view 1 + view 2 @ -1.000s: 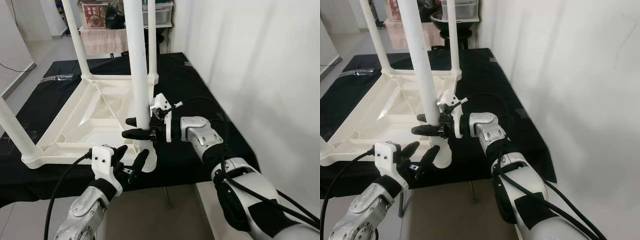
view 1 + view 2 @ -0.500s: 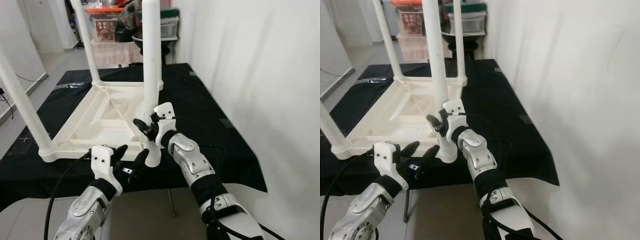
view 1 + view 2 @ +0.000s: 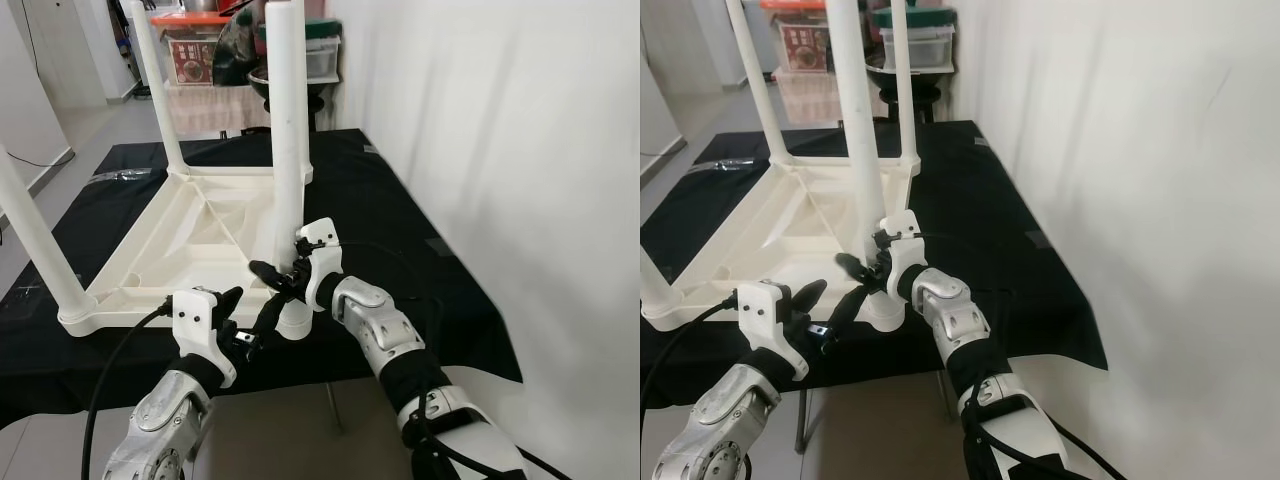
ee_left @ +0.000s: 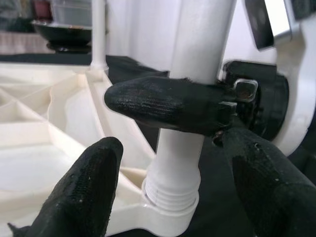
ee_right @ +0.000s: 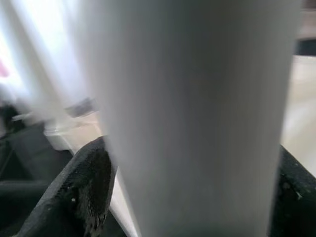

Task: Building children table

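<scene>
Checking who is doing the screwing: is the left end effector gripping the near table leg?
No. The left end effector is open, its fingertips apart before the table leg, which the right end effector clamps.

Your right claw [image 3: 283, 279] blocks the near table leg [image 3: 287, 150]; free room stays on the black cloth [image 3: 400, 215] to the right.

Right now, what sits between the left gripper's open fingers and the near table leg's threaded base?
In the left wrist view, nothing: bare gap from the left gripper to the table leg; the right gripper clamps the leg higher up.
</scene>
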Motion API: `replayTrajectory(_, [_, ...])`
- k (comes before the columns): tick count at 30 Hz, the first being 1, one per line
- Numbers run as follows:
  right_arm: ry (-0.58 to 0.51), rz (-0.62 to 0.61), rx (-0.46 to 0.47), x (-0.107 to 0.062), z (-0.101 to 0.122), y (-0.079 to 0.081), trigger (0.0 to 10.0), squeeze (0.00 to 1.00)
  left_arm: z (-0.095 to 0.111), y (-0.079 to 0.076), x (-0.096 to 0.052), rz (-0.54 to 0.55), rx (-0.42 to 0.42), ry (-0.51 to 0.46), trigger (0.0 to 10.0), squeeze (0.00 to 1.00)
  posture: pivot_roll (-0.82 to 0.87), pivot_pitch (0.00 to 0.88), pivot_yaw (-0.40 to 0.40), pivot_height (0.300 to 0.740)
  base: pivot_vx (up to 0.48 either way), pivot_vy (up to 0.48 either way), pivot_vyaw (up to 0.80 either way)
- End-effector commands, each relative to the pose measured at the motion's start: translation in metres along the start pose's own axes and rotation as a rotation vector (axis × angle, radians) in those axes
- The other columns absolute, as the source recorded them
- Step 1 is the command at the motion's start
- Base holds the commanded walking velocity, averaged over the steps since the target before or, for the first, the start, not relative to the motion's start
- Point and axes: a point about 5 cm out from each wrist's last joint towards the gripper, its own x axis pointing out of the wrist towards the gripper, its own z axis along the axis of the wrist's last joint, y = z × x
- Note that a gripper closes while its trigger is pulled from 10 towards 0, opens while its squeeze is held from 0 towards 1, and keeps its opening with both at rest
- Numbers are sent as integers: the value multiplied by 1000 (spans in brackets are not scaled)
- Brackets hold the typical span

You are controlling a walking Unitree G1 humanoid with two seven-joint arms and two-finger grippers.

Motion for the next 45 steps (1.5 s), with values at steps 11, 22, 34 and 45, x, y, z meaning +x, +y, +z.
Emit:
replayTrajectory(11, [105,329,-202,-8,18,-13,7608,0,-11,-4,-24,57,85,38,10000,0,35,0,-18,740,0,0,0])
replayTrajectory(22, [137,263,-202,-10,19,-22,0,0,-18,-11,-30,9,87,71,10000,0,23,0,-21,740,0,0,0])
replayTrajectory(34, [170,-278,-103,-25,-31,-20,0,0,-18,-9,-29,-10,76,67,0,0,-29,0,5,740,0,0,0])
replayTrajectory(45, [129,-474,-53,-19,-31,-28,0,0,-16,-8,-20,-35,91,61,0,0,-1,0,-11,740,0,0,0])
